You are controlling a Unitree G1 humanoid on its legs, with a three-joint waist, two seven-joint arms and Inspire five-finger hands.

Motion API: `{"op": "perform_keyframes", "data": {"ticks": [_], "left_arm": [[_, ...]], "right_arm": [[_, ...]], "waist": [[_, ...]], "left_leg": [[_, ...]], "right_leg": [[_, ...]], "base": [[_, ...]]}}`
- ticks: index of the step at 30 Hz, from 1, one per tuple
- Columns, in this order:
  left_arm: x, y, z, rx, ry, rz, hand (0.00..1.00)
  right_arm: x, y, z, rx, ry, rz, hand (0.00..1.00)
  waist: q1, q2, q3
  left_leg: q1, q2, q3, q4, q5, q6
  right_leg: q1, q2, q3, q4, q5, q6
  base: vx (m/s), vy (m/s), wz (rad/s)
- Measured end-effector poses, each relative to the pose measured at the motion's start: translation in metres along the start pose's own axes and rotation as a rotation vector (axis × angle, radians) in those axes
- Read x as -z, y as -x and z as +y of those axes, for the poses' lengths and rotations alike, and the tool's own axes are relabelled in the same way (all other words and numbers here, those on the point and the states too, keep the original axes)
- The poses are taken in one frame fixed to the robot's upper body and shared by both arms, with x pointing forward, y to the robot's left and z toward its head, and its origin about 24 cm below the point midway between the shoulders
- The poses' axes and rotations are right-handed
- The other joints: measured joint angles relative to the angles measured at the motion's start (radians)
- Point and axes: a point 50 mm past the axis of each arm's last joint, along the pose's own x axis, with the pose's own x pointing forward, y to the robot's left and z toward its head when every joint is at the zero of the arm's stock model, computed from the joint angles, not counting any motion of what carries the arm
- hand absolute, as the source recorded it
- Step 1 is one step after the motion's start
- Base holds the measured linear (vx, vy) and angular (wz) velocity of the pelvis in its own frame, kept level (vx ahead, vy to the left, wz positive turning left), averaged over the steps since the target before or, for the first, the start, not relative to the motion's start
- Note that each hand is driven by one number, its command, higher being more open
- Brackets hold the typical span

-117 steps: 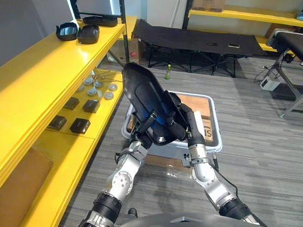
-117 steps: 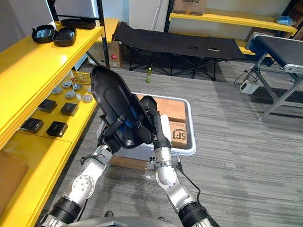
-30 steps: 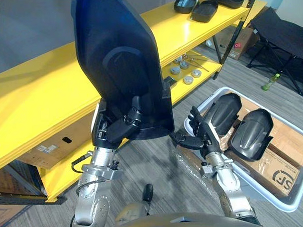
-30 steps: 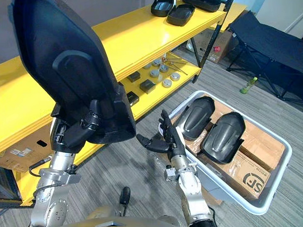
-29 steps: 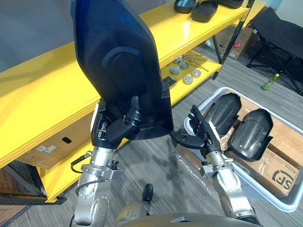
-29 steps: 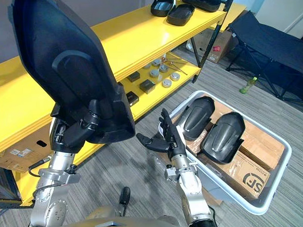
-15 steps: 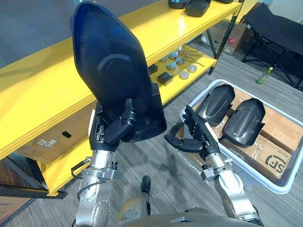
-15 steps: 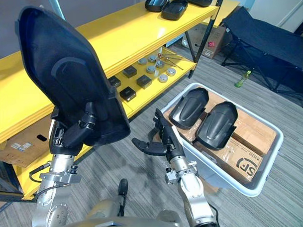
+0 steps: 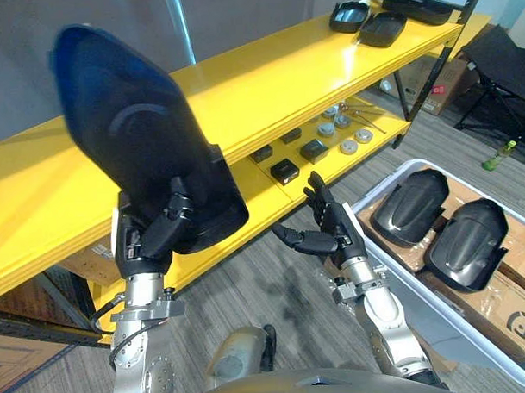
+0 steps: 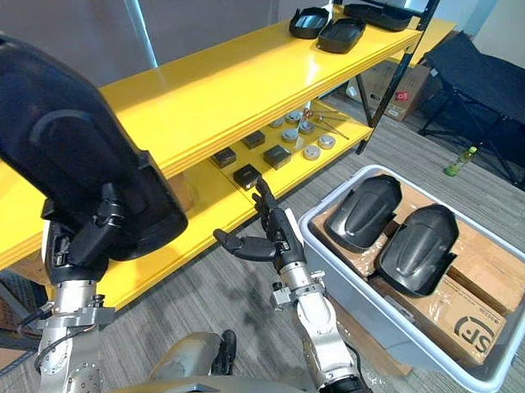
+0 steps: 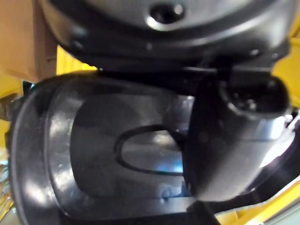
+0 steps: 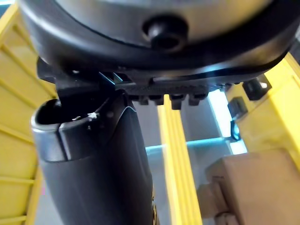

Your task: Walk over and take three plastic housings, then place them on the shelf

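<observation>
A large black plastic housing (image 9: pixel 140 158) stands tilted in front of the yellow shelf (image 9: pixel 267 76), over its near end. My left hand (image 9: pixel 152 239) is shut on the housing's lower edge; in the left wrist view its thumb (image 11: pixel 229 136) lies across the housing's inner face (image 11: pixel 93 154). My right hand (image 9: pixel 328 233) hovers open and holds nothing, between the shelf and the white bin (image 10: pixel 370 309). Two more black housings (image 9: pixel 410 209) (image 9: pixel 467 241) lie side by side in that bin.
Small black trays (image 9: pixel 368 20) sit at the far end of the top board. Black boxes (image 9: pixel 287 165) and round metal parts (image 9: pixel 347 137) lie on the lower board. Cardboard boxes (image 10: pixel 461 315) line the bin. A black folding cot (image 9: pixel 508 58) stands far right.
The view has swung toward the shelf. My left hand has carried the housing left and higher, nearer the top board. The right hand, on the housing in the earliest frames, has let go and is open.
</observation>
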Motion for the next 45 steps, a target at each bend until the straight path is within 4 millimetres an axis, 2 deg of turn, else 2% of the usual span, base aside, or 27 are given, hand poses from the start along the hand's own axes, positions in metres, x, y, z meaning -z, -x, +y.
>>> {"op": "perform_keyframes", "data": {"ticks": [1,2,4,5,6,8,9,10,11,13,14,15,16,17,20,21,22,24,25,26,27,29,32,38,41,43,45], "left_arm": [[-0.001,0.001,0.002,-0.022,0.000,-0.003,0.00],[-0.002,0.002,0.005,-0.044,-0.004,-0.006,0.00],[-0.002,0.002,0.006,-0.065,0.006,-0.007,0.00],[0.000,0.002,0.004,-0.065,0.029,-0.001,0.00],[0.002,0.002,0.001,-0.060,0.040,0.002,0.00],[0.006,0.005,-0.004,-0.044,0.059,0.022,0.00],[0.006,0.005,-0.005,-0.041,0.061,0.025,0.00],[0.007,0.006,-0.007,-0.037,0.063,0.022,0.00],[0.004,0.005,-0.006,-0.037,0.061,-0.003,0.00],[-0.001,0.005,-0.006,-0.039,0.076,-0.035,0.00],[-0.006,0.005,-0.005,-0.045,0.096,-0.067,0.00],[-0.006,0.010,-0.001,-0.092,0.126,-0.086,0.00],[-0.006,0.012,0.000,-0.104,0.132,-0.087,0.00],[-0.007,0.017,0.004,-0.139,0.133,-0.097,0.00],[-0.005,0.013,0.000,-0.119,0.139,-0.098,0.00],[-0.001,0.012,-0.002,-0.101,0.140,-0.081,0.00],[0.002,0.010,-0.004,-0.088,0.139,-0.073,0.00],[0.009,0.003,-0.014,-0.030,0.133,-0.054,0.00],[0.012,-0.001,-0.023,0.017,0.129,-0.047,0.00],[0.013,-0.005,-0.031,0.061,0.126,-0.047,0.00],[0.014,-0.007,-0.033,0.086,0.118,-0.044,0.00],[0.012,-0.019,-0.038,0.169,0.076,-0.045,0.00],[0.015,-0.024,-0.038,0.209,0.054,0.007,0.00],[0.028,-0.027,-0.045,0.285,-0.043,0.157,0.00],[0.035,-0.035,-0.058,0.337,-0.073,0.226,0.00],[0.046,-0.048,-0.070,0.366,-0.082,0.300,0.00],[0.064,-0.059,-0.071,0.331,-0.116,0.392,0.00]], "right_arm": [[-0.001,-0.002,0.002,-0.001,-0.005,-0.004,1.00],[-0.003,-0.004,0.003,-0.001,-0.008,-0.016,1.00],[-0.007,-0.007,0.003,0.003,-0.004,-0.038,1.00],[-0.012,-0.007,0.000,0.016,0.001,-0.059,1.00],[-0.016,-0.007,-0.001,0.029,0.002,-0.074,1.00],[-0.028,-0.002,-0.004,0.070,-0.001,-0.137,1.00],[-0.033,0.000,-0.004,0.076,-0.002,-0.157,1.00],[-0.041,0.003,-0.004,0.085,-0.003,-0.201,1.00],[-0.059,0.004,-0.002,0.086,-0.003,-0.300,1.00],[-0.080,0.006,-0.001,0.086,0.004,-0.416,1.00],[-0.093,0.007,0.000,0.073,0.012,-0.493,1.00],[-0.101,0.005,-0.001,0.051,0.028,-0.534,1.00],[-0.102,0.004,-0.001,0.045,0.027,-0.537,1.00],[-0.106,0.004,-0.004,0.029,-0.014,-0.554,1.00],[-0.108,0.006,-0.020,0.066,-0.046,-0.554,1.00],[-0.104,0.006,-0.028,0.110,-0.057,-0.539,1.00],[-0.102,0.006,-0.031,0.128,-0.062,-0.535,1.00],[-0.100,0.009,-0.044,0.196,-0.072,-0.530,1.00],[-0.096,0.010,-0.053,0.240,-0.061,-0.515,1.00],[-0.091,0.011,-0.059,0.271,-0.047,-0.493,1.00],[-0.087,0.011,-0.060,0.291,-0.054,-0.476,1.00],[-0.082,0.010,-0.060,0.329,-0.083,-0.457,1.00],[-0.079,0.012,-0.059,0.341,-0.097,-0.445,1.00],[-0.071,0.028,-0.051,0.318,-0.126,-0.347,1.00],[-0.071,0.033,-0.052,0.320,-0.122,-0.341,1.00],[-0.075,0.035,-0.057,0.371,-0.088,-0.354,1.00],[-0.087,0.038,-0.061,0.396,-0.055,-0.404,1.00]], "waist": [[0.002,0.000,0.000],[0.005,0.003,0.001],[0.007,0.012,0.001],[0.005,0.025,0.000],[0.002,0.030,0.003],[-0.008,0.034,0.004],[-0.009,0.030,0.003],[-0.008,0.022,0.002],[-0.008,0.000,-0.008],[-0.008,-0.024,-0.031],[-0.001,-0.045,-0.038],[0.000,-0.021,-0.050],[0.002,-0.013,-0.057],[0.014,0.004,-0.080],[-0.004,0.030,-0.067],[-0.009,0.025,-0.056],[-0.012,0.026,-0.057],[-0.024,0.029,-0.058],[-0.037,0.041,-0.062],[-0.039,0.060,-0.064],[-0.039,0.060,-0.065],[-0.054,0.020,-0.046],[-0.072,-0.012,-0.042],[-0.095,-0.021,-0.043],[-0.124,-0.027,-0.048],[-0.143,-0.028,-0.048],[-0.180,-0.031,-0.051]], "left_leg": [[0.032,0.001,-0.012,-0.032,0.003,0.003],[0.057,0.002,-0.024,-0.057,0.010,-0.009],[0.085,0.002,-0.052,-0.088,0.010,-0.011],[0.096,0.002,-0.084,-0.098,0.009,-0.012],[0.104,0.000,-0.101,-0.102,0.008,-0.014],[0.153,-0.011,-0.170,-0.106,0.006,-0.019],[0.170,-0.018,-0.189,-0.102,0.002,-0.025],[0.189,-0.029,-0.214,-0.090,-0.008,-0.042],[0.210,-0.045,-0.241,-0.074,-0.034,-0.068],[0.211,-0.045,-0.238,-0.061,-0.099,-0.063],[0.212,-0.024,-0.205,-0.026,-0.164,-0.061],[0.215,0.058,-0.151,0.015,-0.215,-0.092],[0.217,0.077,-0.141,0.016,-0.223,-0.101],[0.232,0.142,-0.109,0.023,-0.209,-0.133],[0.121,0.194,-0.061,0.281,-0.167,-0.173],[0.082,0.230,0.007,0.334,-0.182,-0.178],[0.079,0.243,0.033,0.309,-0.184,-0.176],[0.071,0.278,0.094,0.151,-0.164,-0.184],[0.077,0.284,0.107,0.016,-0.085,-0.181],[0.084,0.290,0.109,-0.063,0.050,-0.206],[0.096,0.282,0.119,-0.074,0.052,-0.202],[0.135,0.229,0.140,-0.159,0.081,-0.182],[0.166,0.189,0.166,-0.220,0.098,-0.163],[0.211,0.182,0.213,-0.269,0.101,-0.157],[0.218,0.184,0.244,-0.285,0.101,-0.158],[0.230,0.192,0.271,-0.297,0.103,-0.160],[0.258,0.192,0.313,-0.321,0.102,-0.167]], "right_leg": [[-0.023,0.020,-0.006,-0.028,-0.031,0.021],[-0.040,0.048,-0.010,-0.110,-0.054,0.028],[-0.089,0.104,0.004,-0.238,-0.052,0.031],[-0.132,0.138,0.040,-0.313,-0.038,0.050],[-0.151,0.149,0.065,-0.348,-0.026,0.063],[-0.186,0.156,0.143,-0.460,0.016,0.122],[-0.184,0.153,0.153,-0.479,0.022,0.130],[-0.177,0.141,0.166,-0.495,0.038,0.119],[-0.163,0.121,0.177,-0.496,0.071,0.101],[-0.136,0.121,0.181,-0.498,0.093,0.088],[-0.100,0.124,0.174,-0.515,0.154,0.099],[-0.063,0.158,0.124,-0.507,0.145,0.083],[-0.060,0.169,0.118,-0.510,0.138,0.079],[-0.032,0.209,0.091,-0.515,0.106,0.057],[0.047,0.236,0.016,-0.553,0.093,0.039],[0.110,0.234,-0.007,-0.597,0.093,0.037],[0.133,0.229,-0.016,-0.614,0.093,0.037],[0.176,0.214,-0.045,-0.660,0.100,0.050],[0.192,0.207,-0.054,-0.674,0.106,0.059],[0.198,0.209,-0.048,-0.685,0.110,0.069],[0.200,0.202,-0.032,-0.685,0.113,0.074],[0.193,0.159,-0.011,-0.699,0.124,0.091],[0.197,0.127,0.011,-0.729,0.143,0.121],[0.195,0.122,0.079,-0.738,0.158,0.122],[0.183,0.124,0.111,-0.747,0.163,0.124],[0.175,0.133,0.145,-0.760,0.181,0.120],[0.169,0.135,0.189,-0.760,0.183,0.120]], "base": [[0.27,0.074,0.13],[0.26,0.066,0.09],[0.24,0.036,0.31],[0.24,0.011,0.60],[0.25,-0.023,0.87],[0.30,-0.101,1.03],[0.31,-0.147,1.03],[0.31,-0.191,1.21],[0.30,-0.237,1.30],[0.28,-0.282,1.09],[0.25,-0.349,0.90],[0.30,-0.416,0.63],[0.32,-0.391,0.37],[0.34,-0.346,0.40],[0.25,-0.193,0.59],[0.24,-0.104,0.37],[0.27,-0.107,0.43],[0.17,-0.014,0.37],[0.16,0.104,0.17],[0.16,0.149,-0.01],[0.14,0.166,-0.18],[0.09,0.153,-0.12],[0.06,0.126,-0.12],[0.03,0.047,-0.17],[-0.02,0.007,-0.31],[-0.06,0.018,-0.46],[-0.07,0.031,-0.54]]}}
